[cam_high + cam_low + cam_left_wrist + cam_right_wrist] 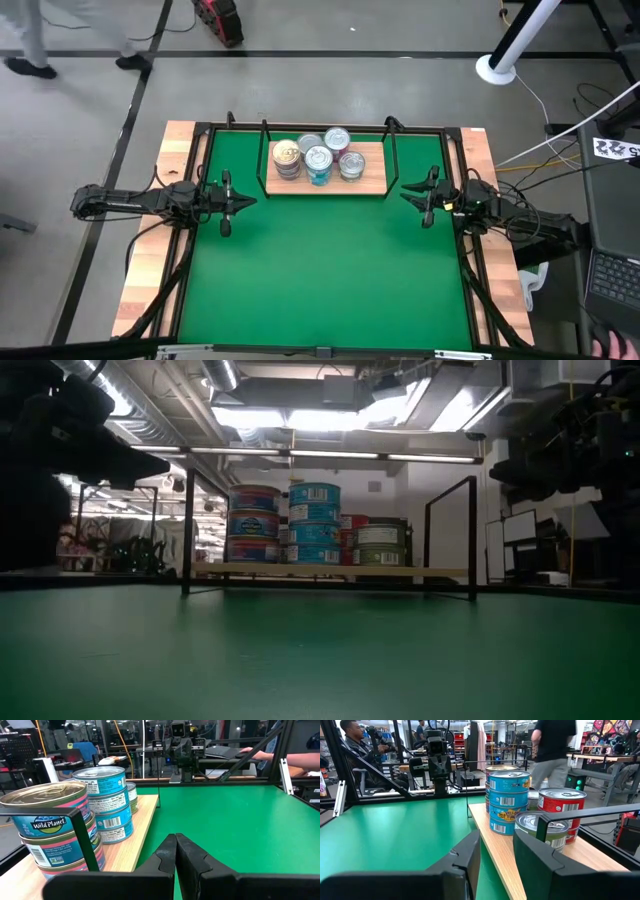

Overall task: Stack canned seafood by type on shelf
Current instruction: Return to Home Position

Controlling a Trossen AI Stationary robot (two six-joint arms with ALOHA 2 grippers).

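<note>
— why are both of your grippers empty?
— your left gripper (175, 839) is pinched closed on nothing and your right gripper (496, 840) is parted. the tins (318, 160) stand stacked by type on the shelf (375, 182), just beyond and between them, so nothing looks left to carry.
— pose?
— both are held well above the table and level at opposite sides, aimed inward.
</note>
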